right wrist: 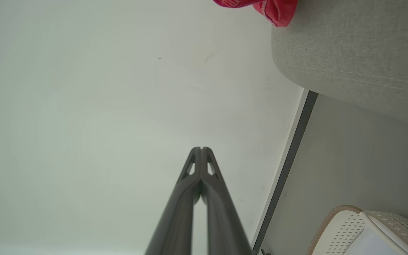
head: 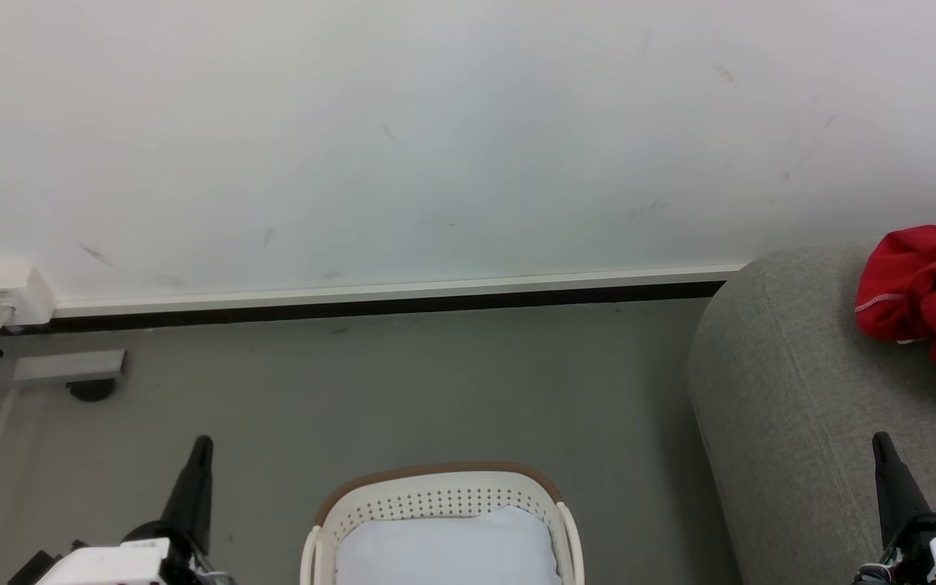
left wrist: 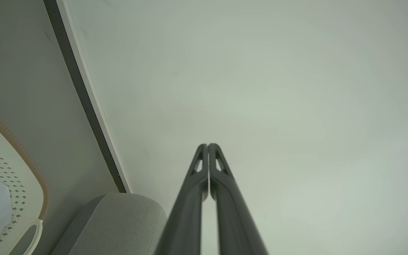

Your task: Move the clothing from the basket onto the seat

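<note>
Nearest you, at the lower left of the head view, your left gripper [head: 202, 445] points up with its two dark fingers pressed together and nothing between them; in the left wrist view the tips meet against the pale wall [head: 435, 122]; at the lower right your right gripper [head: 882, 443] is closed in the same way, empty, showing against the grey upholstery.

Between the two grippers, at the bottom middle, the basket [head: 435, 473] stands on the grey floor [head: 403, 390]; a pale bluish-white cloth [head: 448, 548] lies inside it, touching its perforated wall.

To the basket's right, with a strip of floor between them, you have the seat [head: 785, 406]; its rounded corner reaches back to the wall.

The clothing [head: 931, 284] lies crumpled on top of the seat at the right edge of the view, partly cut off by the frame; white stitching runs along one hem and white bands show at its lower end.

Farthest off, a white skirting strip [head: 395, 291] with a dark line beneath it runs along the foot of the wall; a small white box [head: 9, 296] sits at its left end.
</note>
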